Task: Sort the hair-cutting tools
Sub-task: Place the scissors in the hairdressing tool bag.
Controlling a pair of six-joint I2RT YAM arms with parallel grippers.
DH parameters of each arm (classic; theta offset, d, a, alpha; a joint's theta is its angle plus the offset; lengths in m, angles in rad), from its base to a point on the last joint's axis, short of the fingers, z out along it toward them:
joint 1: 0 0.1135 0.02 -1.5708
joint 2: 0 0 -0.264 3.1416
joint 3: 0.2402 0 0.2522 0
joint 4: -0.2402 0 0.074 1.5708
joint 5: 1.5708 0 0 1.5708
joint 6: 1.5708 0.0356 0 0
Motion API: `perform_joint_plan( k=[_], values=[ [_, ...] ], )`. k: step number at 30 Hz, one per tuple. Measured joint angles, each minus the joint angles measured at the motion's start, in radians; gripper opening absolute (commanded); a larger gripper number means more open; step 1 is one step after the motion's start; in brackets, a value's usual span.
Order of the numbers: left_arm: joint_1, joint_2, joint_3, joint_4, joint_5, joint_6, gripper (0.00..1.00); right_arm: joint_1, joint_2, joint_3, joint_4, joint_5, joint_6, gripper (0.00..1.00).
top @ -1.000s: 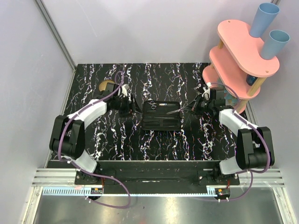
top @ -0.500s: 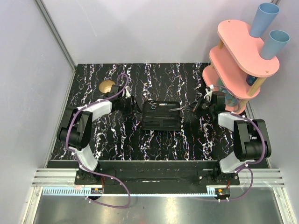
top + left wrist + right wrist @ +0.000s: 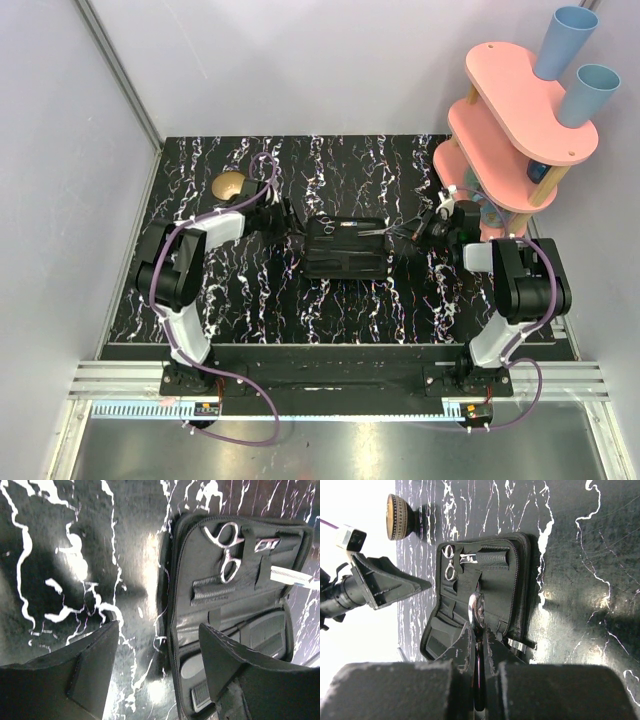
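Steel first: the right gripper (image 3: 479,642) is clamped tight on a slim pair of scissors (image 3: 476,607), blades pointing out over the open black case (image 3: 512,587), held low and level, I'd say so they can slide into a free loop; past the tips, a second pair (image 3: 450,565) sits tucked under its strap at the case's far end, handles showing, so one tool looks sorted already; on the other side the left gripper (image 3: 157,630) hovers with jaws spread wide and nothing in them, straddling the case's edge, likely ready to pin it down; farthest off, the brass bowl (image 3: 399,510) stands on the marbled table (image 3: 580,540), well apart.
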Motion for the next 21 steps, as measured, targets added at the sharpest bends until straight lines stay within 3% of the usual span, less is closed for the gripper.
perform_joint_plan(
  k=[9, 18, 21],
  values=[
    [-0.003, 0.105, 0.097, 0.063, 0.019, -0.04, 0.68, -0.028, 0.13, -0.016, 0.172, -0.117, 0.082, 0.0],
    [-0.025, 0.144, 0.114, 0.099, 0.063, -0.078, 0.54, -0.033, 0.24, -0.009, 0.297, -0.187, 0.14, 0.0],
    [-0.022, 0.149, 0.117, 0.091, 0.06, -0.079, 0.48, -0.037, 0.259, 0.0, 0.301, -0.198, 0.143, 0.04]
  ],
)
